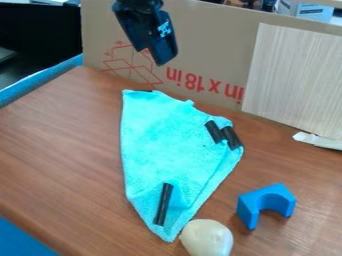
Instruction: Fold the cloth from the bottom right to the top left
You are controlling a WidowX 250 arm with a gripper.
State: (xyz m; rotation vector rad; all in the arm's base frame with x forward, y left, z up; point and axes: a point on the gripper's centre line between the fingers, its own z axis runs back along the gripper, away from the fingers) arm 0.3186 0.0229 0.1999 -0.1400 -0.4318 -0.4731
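My gripper [157, 54] hangs up high; I can't tell if it's open or closed. Below, the light blue cloth [167, 145] lies on the brown table [60, 150], black sticks [163, 204] on top. A pale lump [208, 238] and blue block [251, 207] sit near.

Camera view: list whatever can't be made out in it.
- Cloth: underside, camera view, hidden by its upper surface.
- Pale rounded object: lower end, camera view, cut off by bottom edge.
- Cardboard: right part, camera view, behind wood-grain panel.
- Arm: upper part, camera view, cut off by top edge.
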